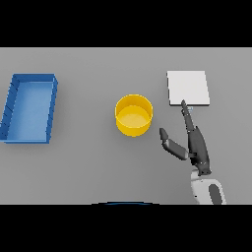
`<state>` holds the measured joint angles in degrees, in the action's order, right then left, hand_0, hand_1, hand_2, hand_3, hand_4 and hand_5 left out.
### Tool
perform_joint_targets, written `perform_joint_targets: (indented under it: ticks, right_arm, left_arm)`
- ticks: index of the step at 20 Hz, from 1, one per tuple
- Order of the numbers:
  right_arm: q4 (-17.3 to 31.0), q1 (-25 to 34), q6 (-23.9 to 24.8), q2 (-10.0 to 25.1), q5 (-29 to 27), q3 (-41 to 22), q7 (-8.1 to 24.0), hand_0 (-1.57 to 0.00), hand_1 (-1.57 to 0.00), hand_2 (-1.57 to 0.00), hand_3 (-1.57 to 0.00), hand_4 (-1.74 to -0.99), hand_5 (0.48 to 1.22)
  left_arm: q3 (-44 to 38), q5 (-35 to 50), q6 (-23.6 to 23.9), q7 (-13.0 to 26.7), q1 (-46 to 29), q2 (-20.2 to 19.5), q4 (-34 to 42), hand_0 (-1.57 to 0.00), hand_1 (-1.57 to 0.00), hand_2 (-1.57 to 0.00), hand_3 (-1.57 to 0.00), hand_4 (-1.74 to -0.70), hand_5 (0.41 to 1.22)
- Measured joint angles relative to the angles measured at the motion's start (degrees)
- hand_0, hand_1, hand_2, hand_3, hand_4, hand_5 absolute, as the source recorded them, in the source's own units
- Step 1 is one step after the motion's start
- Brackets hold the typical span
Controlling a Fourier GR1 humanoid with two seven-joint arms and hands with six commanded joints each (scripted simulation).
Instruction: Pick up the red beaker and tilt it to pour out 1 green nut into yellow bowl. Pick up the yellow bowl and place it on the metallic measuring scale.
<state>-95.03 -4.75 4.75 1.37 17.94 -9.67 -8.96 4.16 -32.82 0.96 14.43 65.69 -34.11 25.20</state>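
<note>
matt yellow bowl (133, 115), smooth pale scale (187, 87)

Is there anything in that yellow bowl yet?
Empty, it seems. The bowl stands upright and its inside shows plain yellow with no green nut visible.

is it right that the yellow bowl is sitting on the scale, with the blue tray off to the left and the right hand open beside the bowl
Not quite. The head view shows the yellow bowl on the bare table, left of the scale and apart from it. The rest holds: the blue tray is off to the left and the right hand is open beside the bowl.
</note>
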Motion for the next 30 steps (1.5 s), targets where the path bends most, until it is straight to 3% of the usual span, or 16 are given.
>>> perform_joint_targets:
  ticks: [5,8,9,14,17,18,20,22,25,27,30]
  right_arm:
    - [-0.51,0.38,0.67,0.62,1.78,-0.31,1.17,0.00,0.00,0.00,0.00,-1.041,0.650]
    - [-1.44,-0.34,0.14,0.87,1.44,-0.42,0.75,0.00,0.00,0.00,0.00,-1.020,0.645]
    - [-0.74,0.46,0.48,0.71,2.10,-0.49,2.36,0.00,0.00,0.00,0.00,-1.018,0.645]
    - [-1.24,-1.60,-0.88,1.21,0.14,-0.19,-1.31,0.00,0.00,0.00,0.00,-1.004,0.648]
    - [-1.00,-0.78,-1.10,1.08,-0.81,0.35,-0.16,0.00,0.00,0.00,0.00,-1.012,0.650]
    - [-1.40,-1.92,-1.29,1.08,-0.71,-0.06,-2.20,0.00,0.00,0.00,0.00,-1.010,0.650]
    - [-1.64,-1.35,-0.59,0.67,0.43,-0.49,-0.38,0.00,0.00,0.00,0.00,-1.013,0.644]
    - [-0.94,-0.54,-0.22,0.86,0.42,0.09,0.86,0.00,0.00,0.00,0.00,-1.021,0.636]
    - [-1.13,-0.58,-0.03,0.92,0.68,-0.03,-0.22,0.00,0.00,0.00,0.00,-1.012,0.634]
    - [-0.81,-1.45,-0.10,0.58,0.30,-0.06,-0.61,0.00,0.00,0.00,0.00,-1.007,0.635]
    - [-1.12,-1.65,-0.14,0.59,0.39,-0.22,-1.08,0.00,0.00,0.00,0.00,-1.005,0.634]
  left_arm:
    - [-4.20,7.53,3.47,6.63,-12.79,1.58,13.60,-1.57,-1.57,-1.57,-1.48,-1.74,1.221]
    - [-5.04,10.03,5.11,12.93,-21.31,2.63,24.05,-1.57,-1.57,-1.57,-1.44,-1.74,1.221]
    - [-4.97,10.66,6.10,13.07,-23.76,3.54,27.10,-1.57,-1.57,-1.57,-1.44,-1.74,1.221]
    - [-5.99,12.70,8.69,14.36,-30.93,5.80,34.96,-1.57,-1.57,-1.57,-1.51,-1.74,1.221]
    - [-6.44,13.51,10.11,15.55,-34.77,7.32,37.79,-1.57,-1.57,-1.57,-1.54,-1.74,1.151]
    - [-6.66,13.89,10.12,16.26,-35.51,7.56,38.64,-1.57,-1.57,-1.57,-1.55,-1.74,1.123]
    - [-6.17,13.81,10.37,17.59,-37.00,8.25,40.65,-1.57,-1.57,-1.57,-1.56,-1.74,1.046]
    - [-5.57,12.64,10.17,16.98,-38.85,7.53,41.68,-1.57,-1.57,-1.57,-1.56,-1.65,0.941]
    - [-4.36,11.56,9.21,17.75,-41.07,7.04,44.40,-1.57,-1.54,-1.50,-1.47,-1.28,0.810]
    - [-4.35,12.26,8.10,17.31,-42.59,6.68,45.69,-1.39,-1.22,-1.21,-1.14,-1.07,0.749]
    - [-3.79,12.56,6.64,18.45,-42.44,6.61,46.59,-0.77,-0.64,-0.65,-0.61,-0.92,0.677]
